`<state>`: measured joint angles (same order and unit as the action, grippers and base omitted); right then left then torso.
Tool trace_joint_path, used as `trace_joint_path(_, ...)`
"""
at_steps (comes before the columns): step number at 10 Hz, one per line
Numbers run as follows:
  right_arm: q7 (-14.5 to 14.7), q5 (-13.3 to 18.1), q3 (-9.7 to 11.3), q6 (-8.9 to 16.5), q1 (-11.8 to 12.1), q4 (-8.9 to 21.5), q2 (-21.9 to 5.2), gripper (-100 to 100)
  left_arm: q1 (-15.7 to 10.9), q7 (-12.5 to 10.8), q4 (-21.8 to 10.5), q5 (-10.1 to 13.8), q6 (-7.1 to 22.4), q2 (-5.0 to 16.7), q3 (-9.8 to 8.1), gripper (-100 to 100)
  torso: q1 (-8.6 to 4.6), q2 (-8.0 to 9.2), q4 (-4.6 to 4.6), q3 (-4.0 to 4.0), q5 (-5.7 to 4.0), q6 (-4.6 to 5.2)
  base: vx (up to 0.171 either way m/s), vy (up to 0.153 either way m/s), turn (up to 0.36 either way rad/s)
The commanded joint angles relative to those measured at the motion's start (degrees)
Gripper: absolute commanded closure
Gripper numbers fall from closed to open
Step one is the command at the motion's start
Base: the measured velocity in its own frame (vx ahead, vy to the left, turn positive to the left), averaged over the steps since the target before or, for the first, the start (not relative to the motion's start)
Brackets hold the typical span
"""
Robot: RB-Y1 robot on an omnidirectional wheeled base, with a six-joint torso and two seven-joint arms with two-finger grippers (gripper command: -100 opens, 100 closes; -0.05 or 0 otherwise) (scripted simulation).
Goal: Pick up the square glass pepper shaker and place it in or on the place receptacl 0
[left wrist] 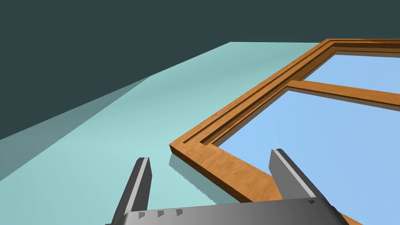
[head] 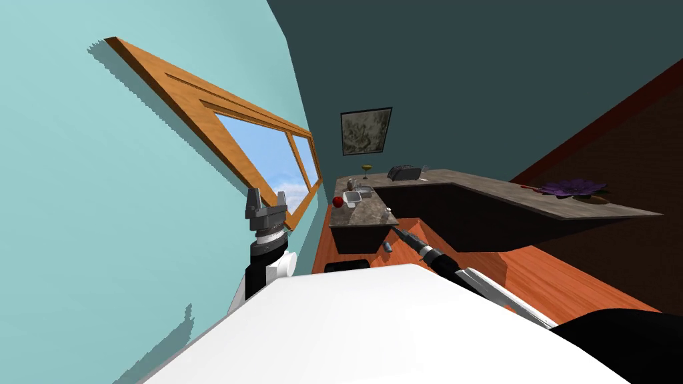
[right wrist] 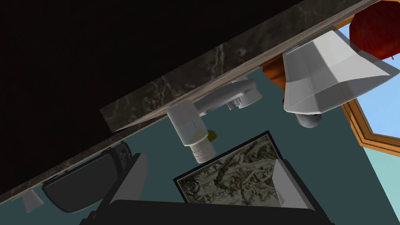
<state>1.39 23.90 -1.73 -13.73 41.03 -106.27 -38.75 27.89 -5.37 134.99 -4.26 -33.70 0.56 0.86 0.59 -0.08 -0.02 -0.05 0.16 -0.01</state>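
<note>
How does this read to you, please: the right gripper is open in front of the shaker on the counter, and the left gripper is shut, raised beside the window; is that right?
Not quite: the left gripper is open, not shut; the left wrist view shows its fingers well apart by the window frame. The rest holds: right gripper open, shaker on the counter ahead.

The left pincer (head: pixel 267 197) has two thin grey blades on a dark grey box, with a pale ribbed ring, black forearm and white housing below. The right arm (head: pixel 470 277) is black with grey bands, then white. The right pincer (right wrist: pixel 209 160) has matching grey blades on a black body.
</note>
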Motion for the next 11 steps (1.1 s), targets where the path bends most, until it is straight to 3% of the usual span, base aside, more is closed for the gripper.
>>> trace_joint_path(1, -0.3, 0.6, 0.1, 1.1, 0.3, 0.2, -1.6, -100, 0.0, 0.0, 0.0, 0.0, 0.0, 0.0, 0.0, 0, 0.0, 0.0, 0.0, 0.0, 0.0, 0.0, 0.004, 0.109, 0.014)
trace_joint_path(6, -3.1, 4.3, 0.3, 5.8, 0.5, 6.1, -11.3, -100, 0.0, 0.0, 0.0, 0.0, 0.0, 0.0, 0.0, 0, -0.23, -0.02, 0.0, -0.01, -0.05, -0.02, 0.015, 0.108, 0.098)
trace_joint_path(11, -6.9, 6.7, 0.8, 10.3, -0.4, 11.5, -20.3, -100, 0.0, 0.0, 0.0, 0.0, 0.0, 0.0, -0.01, 0, -0.46, -0.05, 0.0, -0.03, -0.1, -0.01, 0.025, 0.06, 0.159)
